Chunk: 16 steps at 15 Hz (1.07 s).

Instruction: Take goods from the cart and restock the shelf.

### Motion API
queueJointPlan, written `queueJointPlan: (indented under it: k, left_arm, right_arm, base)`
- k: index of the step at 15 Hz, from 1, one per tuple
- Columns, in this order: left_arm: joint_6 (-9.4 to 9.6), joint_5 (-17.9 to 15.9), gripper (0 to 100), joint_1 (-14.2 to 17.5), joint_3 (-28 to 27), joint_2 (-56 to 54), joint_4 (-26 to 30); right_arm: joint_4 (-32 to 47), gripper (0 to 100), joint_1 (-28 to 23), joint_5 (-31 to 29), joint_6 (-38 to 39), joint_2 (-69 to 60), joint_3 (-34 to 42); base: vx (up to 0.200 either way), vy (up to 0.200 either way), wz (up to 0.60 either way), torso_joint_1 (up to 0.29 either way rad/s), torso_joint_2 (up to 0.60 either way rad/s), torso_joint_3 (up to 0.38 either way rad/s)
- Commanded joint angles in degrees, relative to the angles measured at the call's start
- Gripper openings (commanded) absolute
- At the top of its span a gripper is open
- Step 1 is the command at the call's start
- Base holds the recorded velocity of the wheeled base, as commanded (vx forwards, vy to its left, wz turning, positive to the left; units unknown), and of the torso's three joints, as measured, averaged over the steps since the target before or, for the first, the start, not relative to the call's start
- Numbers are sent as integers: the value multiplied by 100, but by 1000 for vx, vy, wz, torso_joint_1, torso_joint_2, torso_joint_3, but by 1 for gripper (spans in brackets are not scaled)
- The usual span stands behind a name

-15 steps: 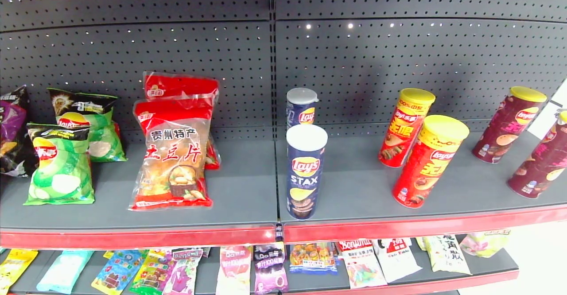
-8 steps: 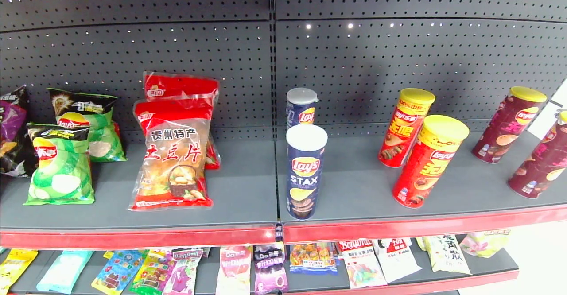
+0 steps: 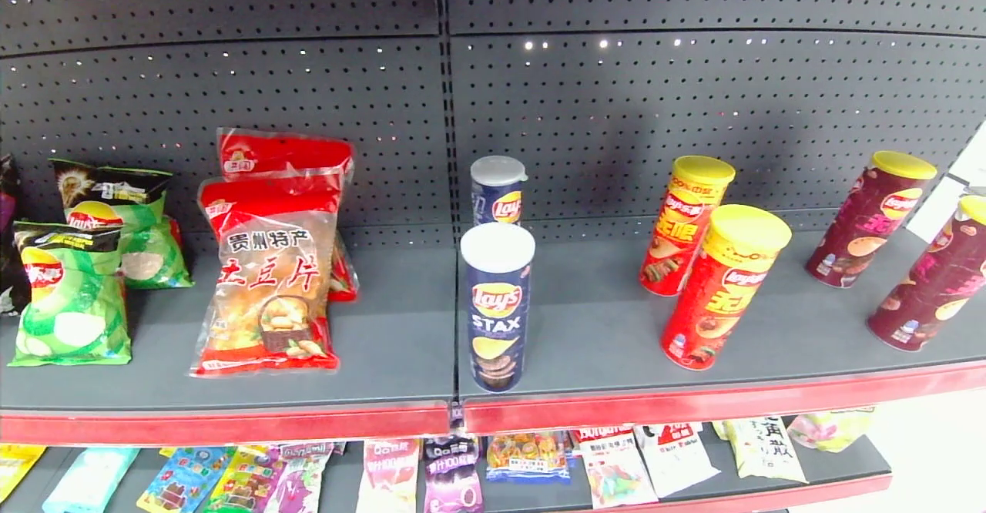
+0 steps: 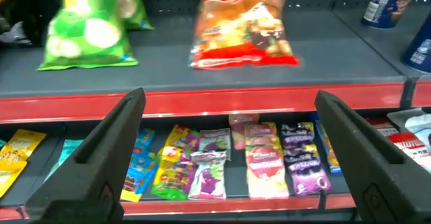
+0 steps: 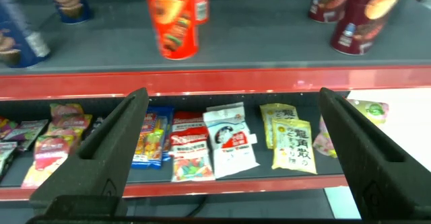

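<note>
Hanging before the shelf (image 3: 616, 413), the left gripper (image 4: 229, 103) has its fingers spread wide with nothing between them. The right gripper (image 5: 232, 96) is the same, wide apart and empty. Both face the shelf's red front edge, the left one at the left bay and the right one at the right bay.

Straight beyond the left gripper, on the upper board (image 3: 400, 336), a red bag (image 3: 266, 290) faces out with a second one behind it. Green bags (image 3: 69, 297) sit farther left. Beyond the right gripper stands a red can (image 3: 720, 286) with a second red can (image 3: 682, 224) behind it. A blue can (image 3: 497, 305) is to their left near the front edge, with one more blue can (image 3: 497, 189) at the back. Maroon cans (image 3: 866, 216) are off to the right. All the cans are upright, long axis vertical. The lower board (image 3: 847, 459) carries a row of flat sachets (image 3: 616, 467).

Bare board lies between the blue and red cans, and between the red bag and the blue can; those look to me the likely spots for new stock. The right arm is nearer the first gap, the left arm nearer the second. With both grippers empty, I'd judge the coming move is a trip to the cart for goods. The cans standing near the front edge are what a loaded arm could knock.
</note>
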Motion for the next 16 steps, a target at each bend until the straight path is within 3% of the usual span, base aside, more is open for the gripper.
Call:
queueJointPlan:
  k: [1, 6, 16]
  left_arm:
    - [0, 4, 100, -5, 0, 14, -4]
    - [0, -39, 100, -5, 0, 6, -4]
    - [0, -66, 100, -5, 0, 6, -4]
  right_arm:
    - [0, 100, -2, 3, 0, 7, 1]
    - [0, 100, 7, 12, -9, 7, 1]
    - [0, 100, 7, 12, 0, 7, 1]
  base:
    - [0, -200, 0, -2, 2, -2]
    - [-160, -200, 0, 2, 5, 0]
    - [0, 0, 0, 0, 0, 0]
